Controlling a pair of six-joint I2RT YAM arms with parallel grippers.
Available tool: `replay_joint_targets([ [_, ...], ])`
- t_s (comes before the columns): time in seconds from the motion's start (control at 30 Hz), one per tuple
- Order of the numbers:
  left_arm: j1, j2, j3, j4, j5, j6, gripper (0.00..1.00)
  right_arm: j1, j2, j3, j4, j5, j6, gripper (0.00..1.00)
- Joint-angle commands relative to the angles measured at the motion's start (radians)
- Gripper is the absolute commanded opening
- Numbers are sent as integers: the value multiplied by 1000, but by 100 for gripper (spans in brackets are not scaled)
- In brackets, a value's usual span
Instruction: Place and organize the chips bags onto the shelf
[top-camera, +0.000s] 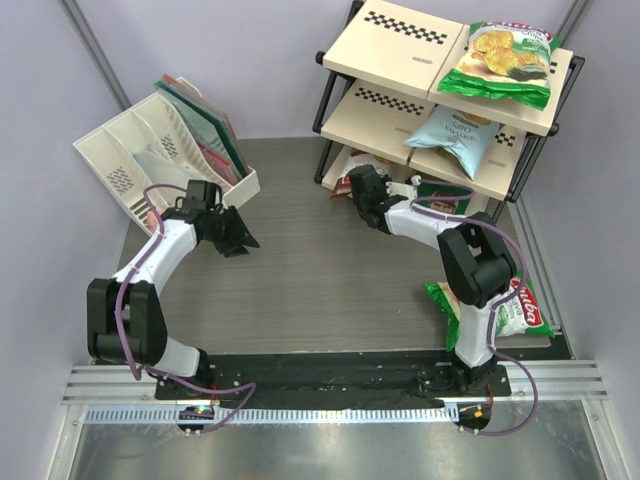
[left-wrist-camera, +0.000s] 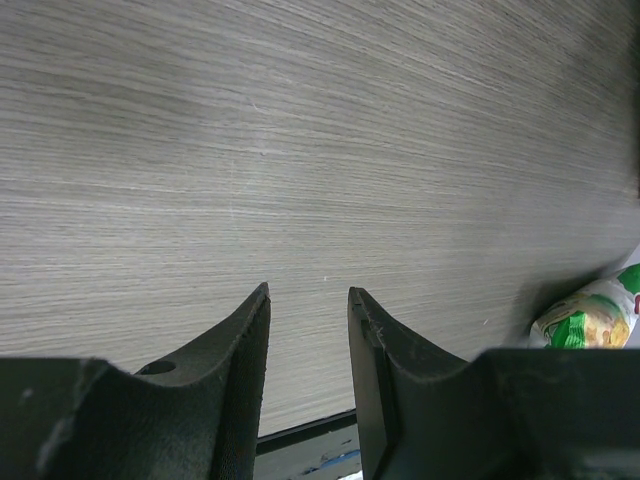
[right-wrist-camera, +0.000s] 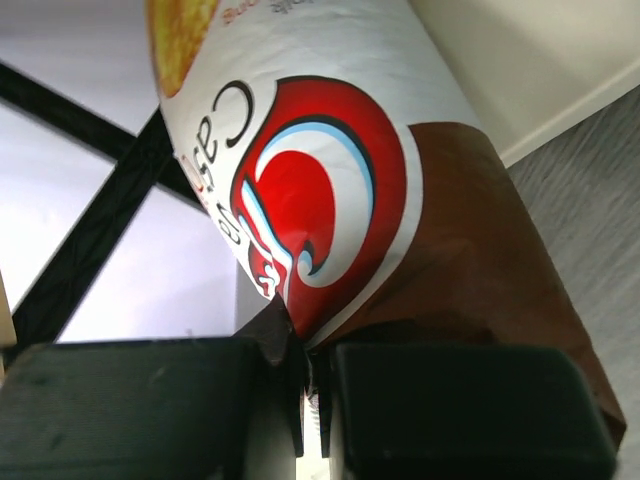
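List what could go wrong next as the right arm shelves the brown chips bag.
1. The right pincer holds the brown bag only by a thin edge, so the glossy bag may slip out.
2. The shelf has black frame bars close to the bag, which might snag on them.
3. A green bag lies on the table beside the base of the right arm, which could crush it when retreating.

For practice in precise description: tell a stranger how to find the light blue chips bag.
Look to the black-framed three-tier shelf at the table's far right. On its middle board lies the light blue chips bag. It alone is pale blue: the green bag lies on the top board, and the brown bag is down by the bottom tier.
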Motion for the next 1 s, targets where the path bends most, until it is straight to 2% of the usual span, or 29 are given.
replay_joint_targets([
  [0.0, 10, -14, -2, 16, 19, 17, 37, 6, 57, 69, -56, 68, 119, 1],
  [0.1, 10, -6, 4, 14, 24, 17, 37, 6, 84, 93, -78, 48, 159, 1],
  [0.23, 12, 2, 23, 10, 25, 17, 37, 4, 81, 92, -79, 57, 189, 8],
  [0.3, 12, 5, 29, 8, 28, 16, 37, -2, 80, 95, -78, 46, 189, 20],
  [0.33, 10, 6, 29, 8, 28, 16, 37, -3, 78, 96, -75, 37, 186, 35],
  [0.37, 12, 5, 31, 7, 28, 16, 38, -3, 77, 98, -73, 11, 179, 42],
  [0.43, 12, 3, 29, 6, 30, 16, 38, -3, 68, 96, -72, -12, 172, 49],
  [0.7, 12, 0, 46, 0, 53, 11, 38, -3, -69, -58, 39, -180, 94, 64],
  [0.83, 10, -9, 70, -10, 54, 23, 40, 1, -239, -237, 85, -241, 80, 69],
  [0.97, 10, 11, 86, -10, 54, 19, 41, -2, -316, -273, 123, -267, -44, 75],
])
